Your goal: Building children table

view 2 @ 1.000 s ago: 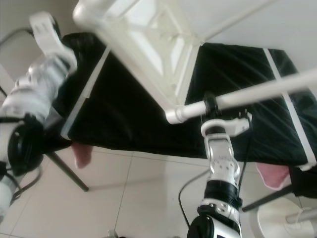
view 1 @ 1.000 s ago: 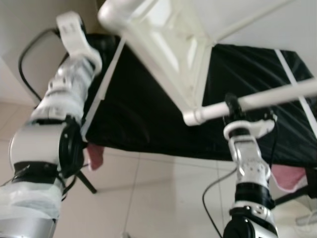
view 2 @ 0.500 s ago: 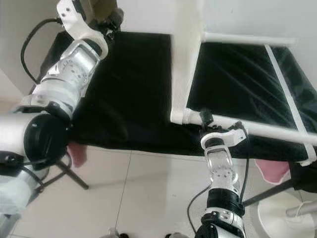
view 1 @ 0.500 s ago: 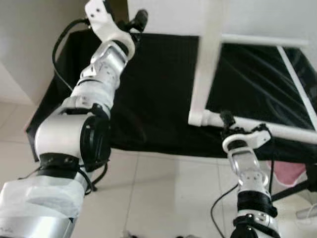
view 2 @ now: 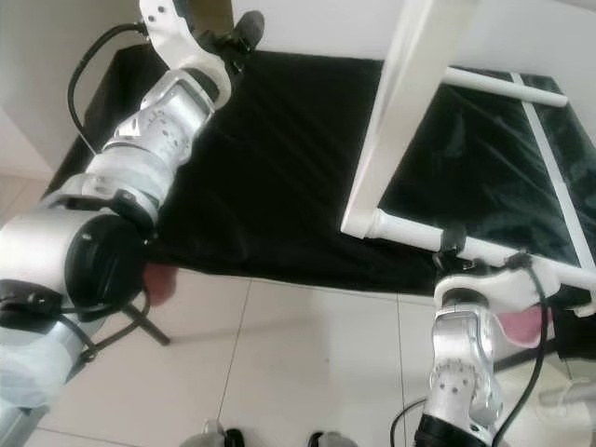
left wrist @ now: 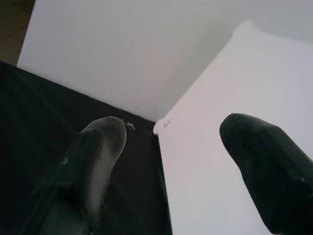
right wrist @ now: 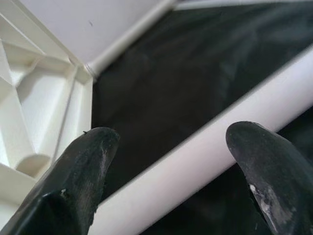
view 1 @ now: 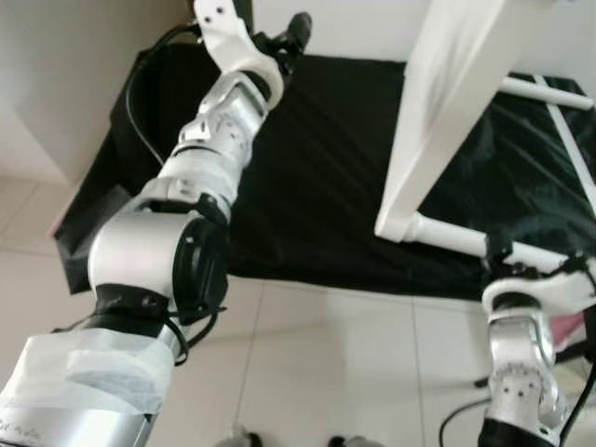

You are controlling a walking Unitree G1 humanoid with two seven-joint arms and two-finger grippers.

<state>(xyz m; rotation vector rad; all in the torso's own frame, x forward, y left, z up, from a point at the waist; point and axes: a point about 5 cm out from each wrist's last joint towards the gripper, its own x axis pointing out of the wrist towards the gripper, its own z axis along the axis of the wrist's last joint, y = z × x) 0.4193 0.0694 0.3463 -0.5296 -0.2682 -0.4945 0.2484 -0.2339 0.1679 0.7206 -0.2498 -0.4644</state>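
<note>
A white children's table top [view 1: 461, 102] stands tilted on its edge over a black-covered surface [view 1: 317, 168]. One white tube leg [view 2: 498, 251] runs right from its lower corner socket [view 1: 400, 223]. A second leg [view 2: 503, 82] sticks out higher up. My right gripper [view 2: 453, 244] is at the lower leg, fingers spread, with the tube [right wrist: 210, 147] crossing just past the fingertips [right wrist: 88, 166]. My left gripper [view 1: 284, 37] is raised at the far edge of the black surface. It is open, with the white panel [left wrist: 220, 122] beyond its fingers [left wrist: 98, 161].
The black surface sits on a folding frame with a dark leg [view 2: 140, 321] on a tiled floor [view 1: 317, 363]. A white strip [view 2: 556, 186] crosses the black cover at right. Pink cloth [view 2: 158, 281] hangs below its front edge. My feet [view 2: 219, 436] show at the bottom.
The table top has swung from lying tilted overhead to standing on edge. My left arm moved right. My right gripper shifted right along the lower leg.
</note>
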